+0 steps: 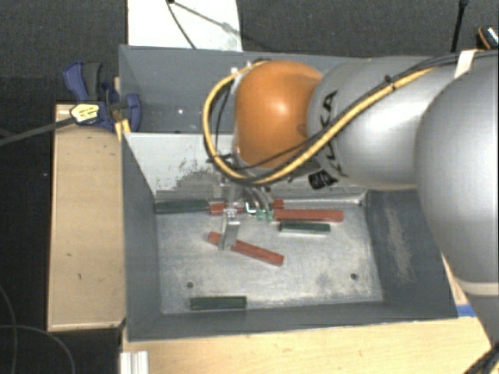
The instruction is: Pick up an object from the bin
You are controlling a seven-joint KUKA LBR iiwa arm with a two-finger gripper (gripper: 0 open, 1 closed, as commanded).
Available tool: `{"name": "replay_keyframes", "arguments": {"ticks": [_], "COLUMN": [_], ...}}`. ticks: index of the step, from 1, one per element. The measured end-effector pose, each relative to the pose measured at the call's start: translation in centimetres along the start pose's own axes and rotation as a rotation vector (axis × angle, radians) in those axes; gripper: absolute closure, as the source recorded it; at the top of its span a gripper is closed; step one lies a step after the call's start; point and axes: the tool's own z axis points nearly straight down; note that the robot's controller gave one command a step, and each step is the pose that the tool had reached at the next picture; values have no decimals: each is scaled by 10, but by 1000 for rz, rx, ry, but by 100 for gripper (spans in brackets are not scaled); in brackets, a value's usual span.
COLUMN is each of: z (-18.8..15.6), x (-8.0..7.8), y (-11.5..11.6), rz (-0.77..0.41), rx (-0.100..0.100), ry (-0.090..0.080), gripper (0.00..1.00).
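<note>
The gripper (pixel 229 238) is set low on the floor of the grey metal bin (pixel 335 275). Whether the hand is open or closed cannot be told. A long flat red stick (pixel 259 253) is seen under the hand, lying slanted, with an end poking out on each side; whether it is held cannot be told. Just behind the hand a short red piece (pixel 214 207) is half hidden. A little further back, away from the arm, a dark green flat stick (pixel 181 206) is laid by the back wall. On the arm's side, a second red stick (pixel 312 215) and a thin dark green bar (pixel 304 227) are laid side by side. Wide bare floor, dull and scratched, is left in front of the hand. Farthest off, one more dark green stick (pixel 218 303) is laid against the front wall.
</note>
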Motion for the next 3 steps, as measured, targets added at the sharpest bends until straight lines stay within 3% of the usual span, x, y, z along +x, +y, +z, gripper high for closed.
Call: {"name": "replay_keyframes", "arguments": {"ticks": [1,2,3], "z": [104,68,64], "x": [15,31,36], "y": [-58,-60,-30], "rz": [75,145,332], "rx": [3,-1,-3], "ry": [1,-5,-9], "gripper": [0,0,0]}}
